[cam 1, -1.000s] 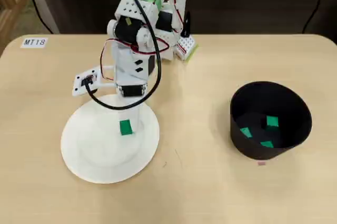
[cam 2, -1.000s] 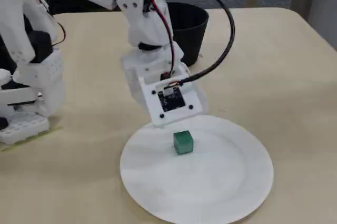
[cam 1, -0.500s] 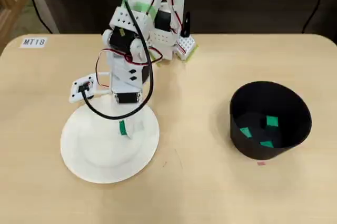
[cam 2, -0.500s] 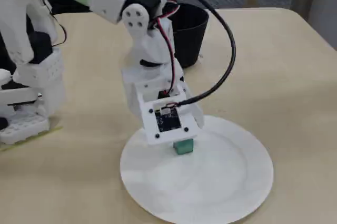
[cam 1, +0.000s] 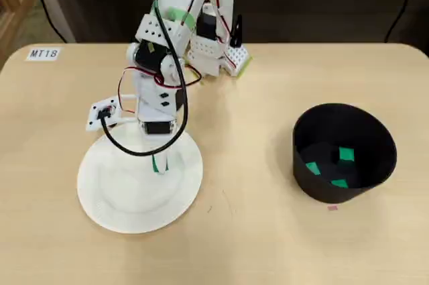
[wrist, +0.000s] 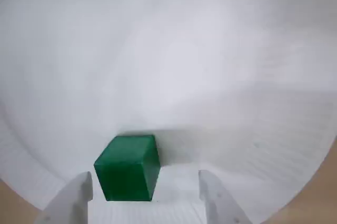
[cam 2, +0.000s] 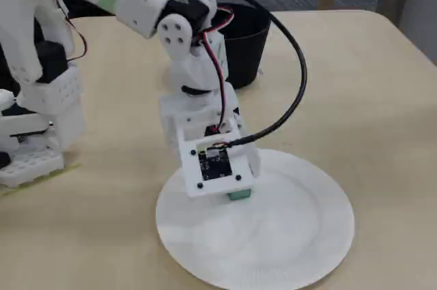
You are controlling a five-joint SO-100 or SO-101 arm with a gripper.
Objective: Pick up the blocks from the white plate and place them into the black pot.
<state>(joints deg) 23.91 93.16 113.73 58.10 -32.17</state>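
Observation:
One green block (wrist: 128, 167) lies on the white plate (wrist: 210, 66), and my gripper (wrist: 146, 184) hangs low over it, open. The block sits between the two white fingertips (wrist: 79, 192), closer to the left one, with a gap to the right one. From overhead only a sliver of this block (cam 1: 156, 163) shows under the wrist, on the plate (cam 1: 117, 194). In the fixed view it peeks out as a green edge (cam 2: 239, 195) beneath the camera mount. The black pot (cam 1: 315, 191) stands at the right with three green blocks (cam 1: 346, 154) inside.
The arm's white base (cam 1: 211, 50) stands at the table's back edge, with a black cable (cam 1: 134, 149) looping over the plate's rim. A small label (cam 1: 44, 53) lies at the back left. In the fixed view the pot (cam 2: 247, 37) is behind the arm.
The arm has swung down and lowered the gripper onto the plate, so the fingers now straddle the green block. The block itself has not moved.

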